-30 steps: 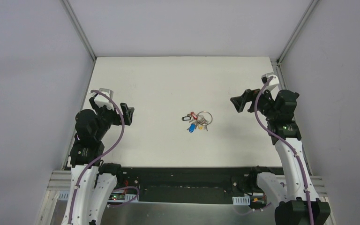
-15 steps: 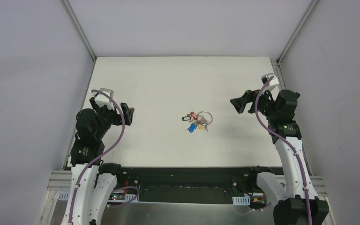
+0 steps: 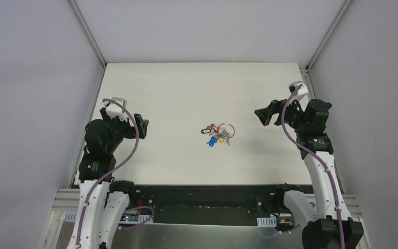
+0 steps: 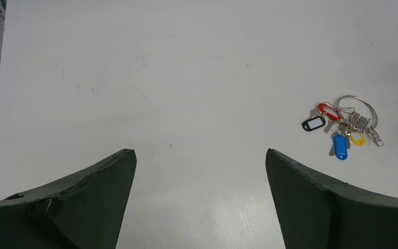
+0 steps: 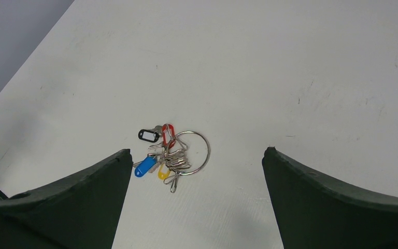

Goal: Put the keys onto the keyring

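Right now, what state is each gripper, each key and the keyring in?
left gripper: open, empty.
right gripper: open, empty.
keyring: flat on the table, ungripped.
black-tag key: flat, at the keyring; threaded or not, unclear.
red-tag key: flat, against the keyring; threaded or not, unclear.

We cannot tell if keys (image 5: 168, 136) hang on keyring (image 5: 208, 148) or merely touch it; blades too small to trace. Left gripper (image 4: 199, 153), right gripper (image 5: 197, 151): finger bases cut by bottom picture edge.
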### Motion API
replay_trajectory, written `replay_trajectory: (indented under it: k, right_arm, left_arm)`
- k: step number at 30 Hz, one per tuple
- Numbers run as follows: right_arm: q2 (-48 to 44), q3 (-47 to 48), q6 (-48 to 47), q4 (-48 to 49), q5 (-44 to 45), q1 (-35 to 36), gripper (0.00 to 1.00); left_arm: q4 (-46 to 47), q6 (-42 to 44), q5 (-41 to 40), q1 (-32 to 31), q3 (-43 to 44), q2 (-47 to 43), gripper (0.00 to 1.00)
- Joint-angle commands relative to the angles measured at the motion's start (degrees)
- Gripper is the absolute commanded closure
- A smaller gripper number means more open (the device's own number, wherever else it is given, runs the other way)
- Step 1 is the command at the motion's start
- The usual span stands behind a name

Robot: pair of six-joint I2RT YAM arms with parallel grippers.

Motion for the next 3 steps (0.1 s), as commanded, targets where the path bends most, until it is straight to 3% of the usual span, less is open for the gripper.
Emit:
replay_trajectory:
  k: [1, 3]
  right_arm:
    - [-0.07, 0.24, -1.35, 0.9, -1.23, -0.48, 0.0]
    - [-0.19, 0.44, -1.3, 0.78, -1.3, -0.56, 0.0]
  left_arm:
    - [0.91, 1.19, 0.75, 0.97, -0.49, 0.15, 0.01]
    - [0.8, 1.24, 0.56, 0.97, -0.39, 0.19, 0.01]
